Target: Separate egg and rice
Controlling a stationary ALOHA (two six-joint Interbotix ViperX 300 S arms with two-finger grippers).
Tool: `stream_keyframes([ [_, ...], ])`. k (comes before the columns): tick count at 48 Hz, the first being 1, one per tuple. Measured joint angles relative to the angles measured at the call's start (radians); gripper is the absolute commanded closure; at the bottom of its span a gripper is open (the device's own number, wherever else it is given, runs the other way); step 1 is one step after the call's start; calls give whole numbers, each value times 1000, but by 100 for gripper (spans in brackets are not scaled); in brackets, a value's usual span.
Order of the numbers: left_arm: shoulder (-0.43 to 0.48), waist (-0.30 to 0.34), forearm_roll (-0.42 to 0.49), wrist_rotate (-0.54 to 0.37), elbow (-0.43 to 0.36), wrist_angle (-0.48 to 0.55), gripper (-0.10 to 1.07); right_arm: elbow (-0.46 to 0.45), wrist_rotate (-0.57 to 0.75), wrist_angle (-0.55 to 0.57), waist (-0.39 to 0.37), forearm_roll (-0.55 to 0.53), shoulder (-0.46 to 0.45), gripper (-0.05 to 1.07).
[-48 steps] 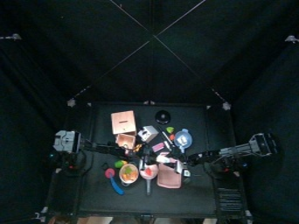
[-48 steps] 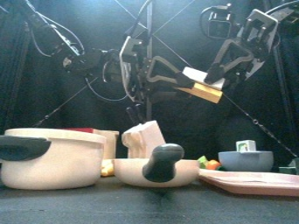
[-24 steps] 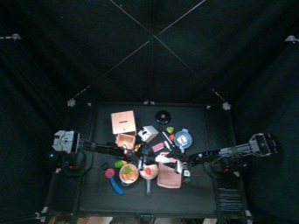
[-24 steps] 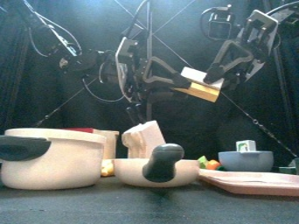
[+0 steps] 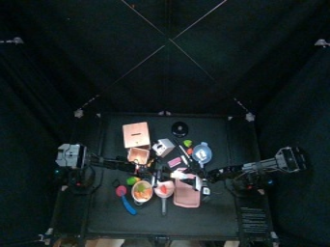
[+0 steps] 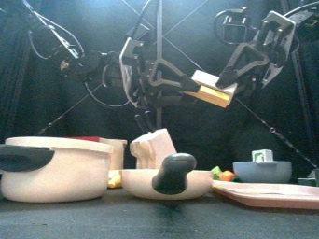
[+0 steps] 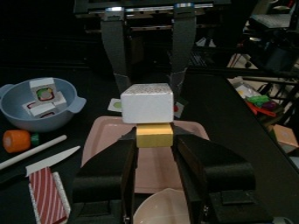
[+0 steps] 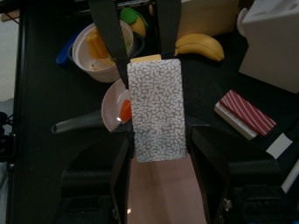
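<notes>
The right end effector (image 6: pixel 237 67) is clamped on the toy sushi piece, a white speckled rice block (image 6: pixel 207 80) with a yellow egg slab (image 6: pixel 217 97) stuck to its underside. It holds the piece in the air at the upper right of centre in the front view, well above the black worktop (image 5: pixel 219 135). In the right wrist view its two jaws press the long sides of the rice block (image 8: pixel 158 109).

The left end effector (image 6: pixel 169 79) is partly closed on the piece. In the left wrist view its jaws sit on either side of the egg slab (image 7: pixel 155 136), just under the rice block (image 7: pixel 149 102). They touch the slab.

The task looks about half done. The piece is lifted and presented between the two arms, but egg and rice are joined, with no gap between them. What is left, by my reading, is to pull the two apart and set them down.

In the front view the piece's long axis is tilted, running from upper left down to lower right. The rice faces up and the egg down, with the upper-left end towards the left end effector.
</notes>
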Motion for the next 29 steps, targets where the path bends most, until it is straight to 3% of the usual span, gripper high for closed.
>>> stream_keyframes([
  [29,-18,5,3,2,44,3,46,25,0,18,14,15,-23,44],
])
